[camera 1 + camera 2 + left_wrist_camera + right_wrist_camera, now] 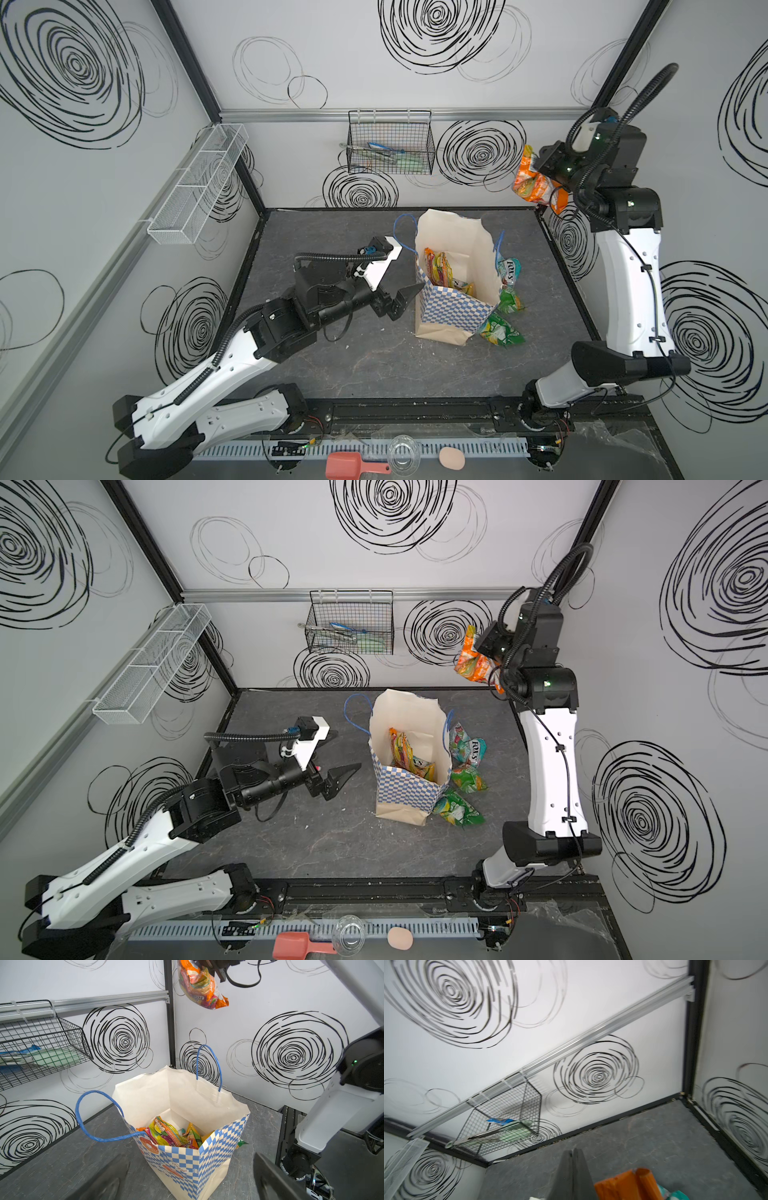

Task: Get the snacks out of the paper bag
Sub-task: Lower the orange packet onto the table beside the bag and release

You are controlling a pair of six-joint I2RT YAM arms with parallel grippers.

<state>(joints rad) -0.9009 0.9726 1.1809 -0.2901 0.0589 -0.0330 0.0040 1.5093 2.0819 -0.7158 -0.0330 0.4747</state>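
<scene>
Orange packet (535, 188) hangs clamped in the right hand (542, 168), upper right. Three snacks (503, 300) lie on the table (353, 365) right of the paper bag (451, 309); several more sit inside. Left hand (405, 300) gapes beside the bag.

Even, diffuse light brightened the white walls (332, 75); shadows on the dark counter (374, 365) were faint. The right wrist view was motion-smeared. The left tool (187, 1186) showed fingers (104, 1182) out of focus. Both top views stretched toward their corners.
</scene>
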